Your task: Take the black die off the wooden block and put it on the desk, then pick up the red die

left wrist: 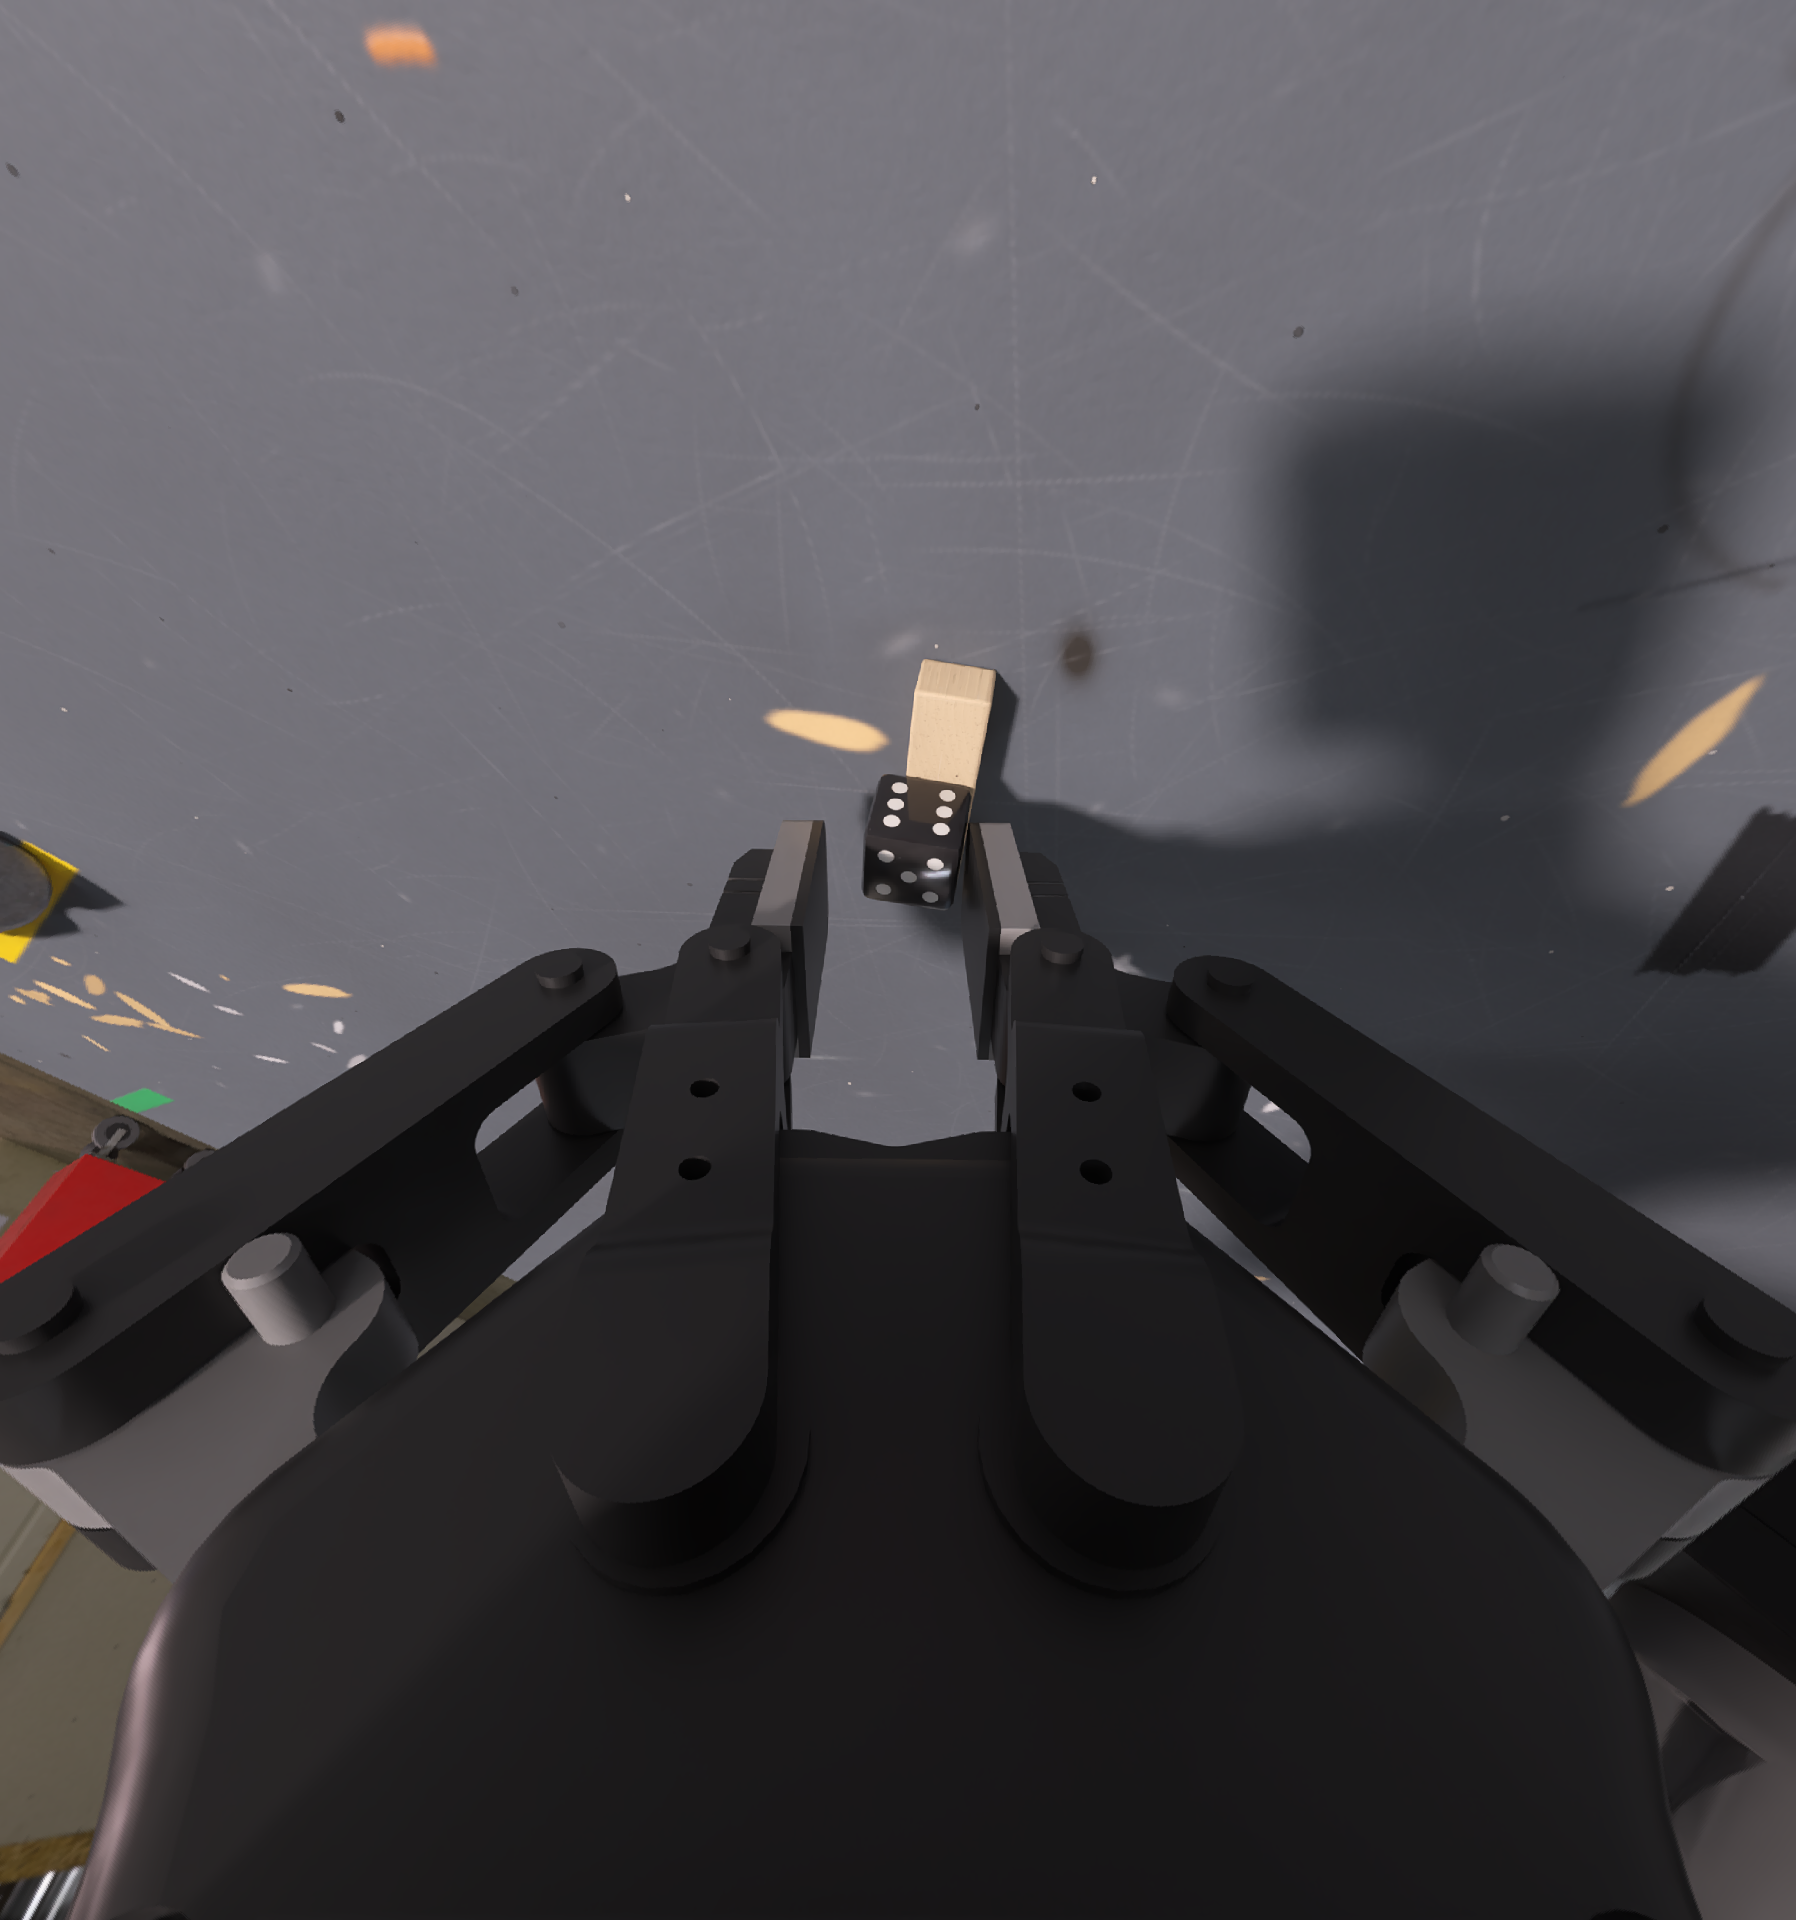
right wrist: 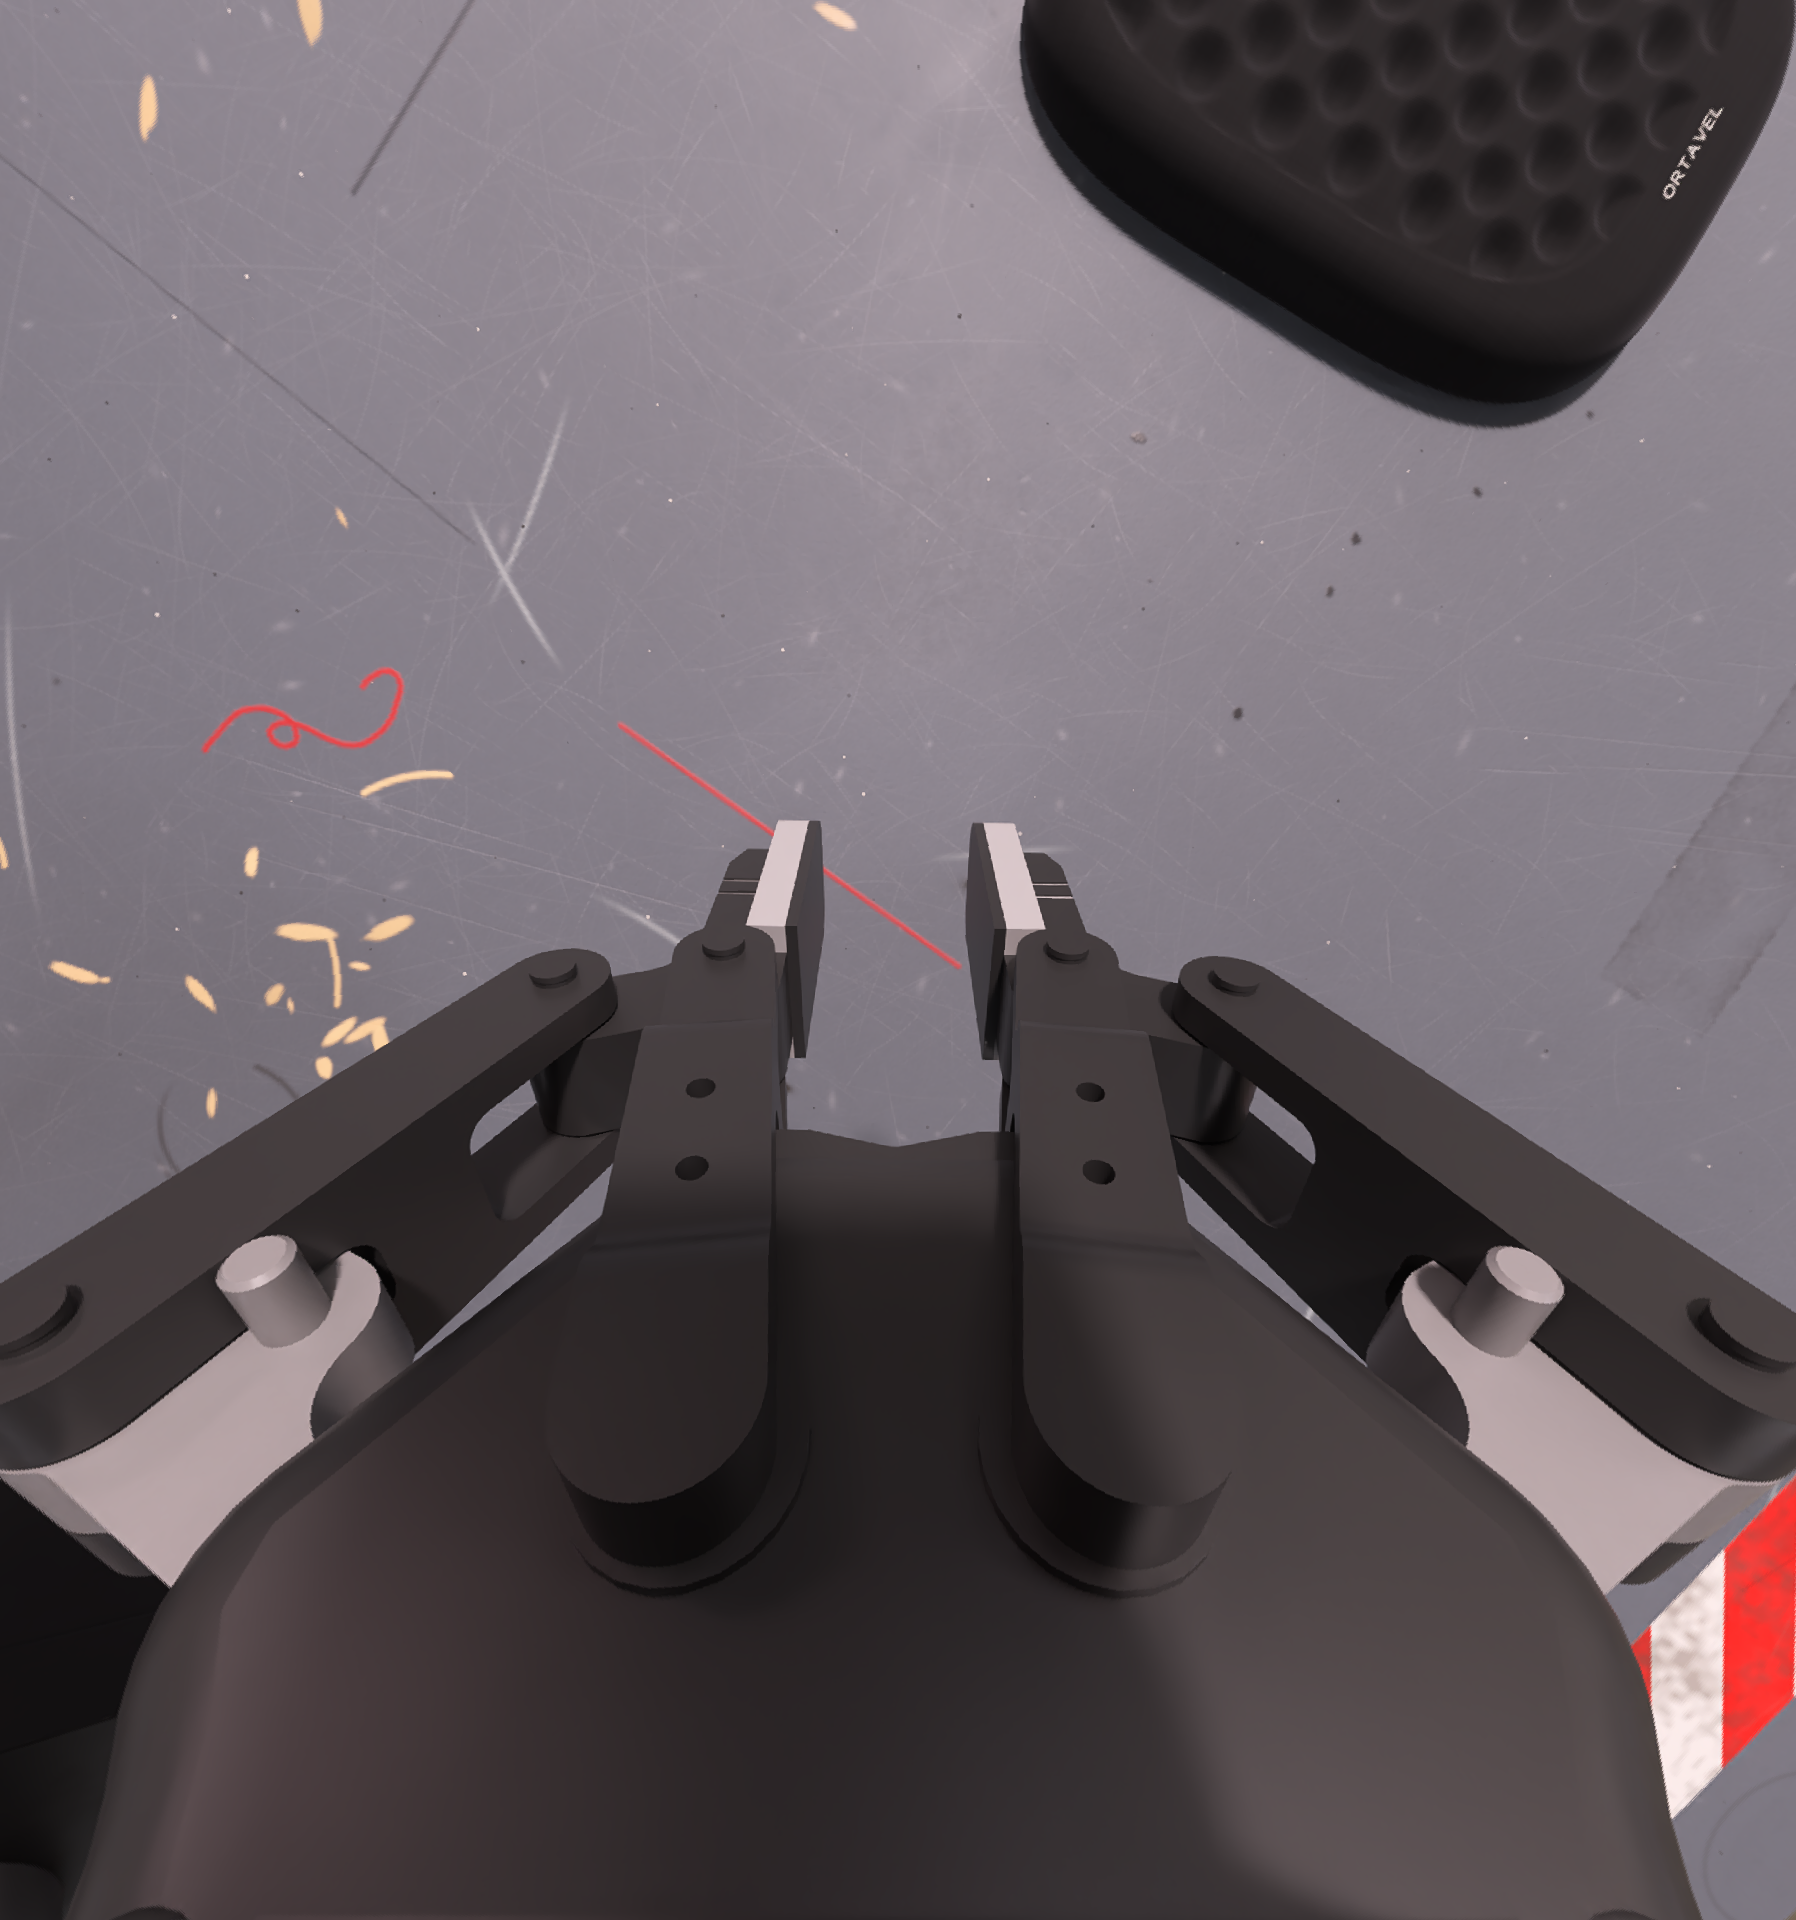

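The grey bench (left wrist: pixel 561 468) is carrying a black dimpled pad (right wrist: pixel 1413 177). Both tools, left (left wrist: pixel 899 868) and right (right wrist: pixel 896 873), are hanging spread, pinching nothing. The wooden block (left wrist: pixel 951 722) is lying flat, with the black die (left wrist: pixel 915 844) on top of it, between the left tool's fingertips.

die (left wrist: pixel 915 844) betw. left pincer (left wrist: pixel 899 864) tips, block (left wrist: pixel 951 722) underneath.

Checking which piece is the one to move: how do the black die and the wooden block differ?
The black die is dark with white pips; the wooden block is plain pale wood. The die is a cube; the block looks longer than wide. The die sits nearer the left gripper. Both are small and boxy.
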Controlling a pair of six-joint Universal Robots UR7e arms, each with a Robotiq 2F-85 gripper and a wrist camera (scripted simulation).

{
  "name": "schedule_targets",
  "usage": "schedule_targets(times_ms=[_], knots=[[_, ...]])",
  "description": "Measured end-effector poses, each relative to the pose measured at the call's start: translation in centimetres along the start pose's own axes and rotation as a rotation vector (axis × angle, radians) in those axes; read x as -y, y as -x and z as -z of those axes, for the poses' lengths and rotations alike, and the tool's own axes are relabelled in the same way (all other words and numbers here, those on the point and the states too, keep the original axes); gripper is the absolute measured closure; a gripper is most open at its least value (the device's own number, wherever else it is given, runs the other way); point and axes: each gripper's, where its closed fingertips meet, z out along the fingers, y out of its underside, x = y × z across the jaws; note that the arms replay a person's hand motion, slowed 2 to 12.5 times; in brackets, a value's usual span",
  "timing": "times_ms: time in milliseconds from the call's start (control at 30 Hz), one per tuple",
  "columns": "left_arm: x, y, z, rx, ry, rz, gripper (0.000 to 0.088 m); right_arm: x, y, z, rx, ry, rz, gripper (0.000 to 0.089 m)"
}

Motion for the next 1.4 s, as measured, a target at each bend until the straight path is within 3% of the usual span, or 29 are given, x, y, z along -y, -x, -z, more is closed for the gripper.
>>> schedule_targets(times_ms=[933,1400], knots=[[0.22,-0.36,-0.09,-0.009,0.01,-0.065,0.0715,-0.11,0.06,-0.12,-0.004,0.015,0.008,0.0651],[0.35,-0.49,0.0,0.031,0.007,-0.108,0.0715,-0.08,0.09,-0.18,-0.008,0.021,0.013,0.0653]])
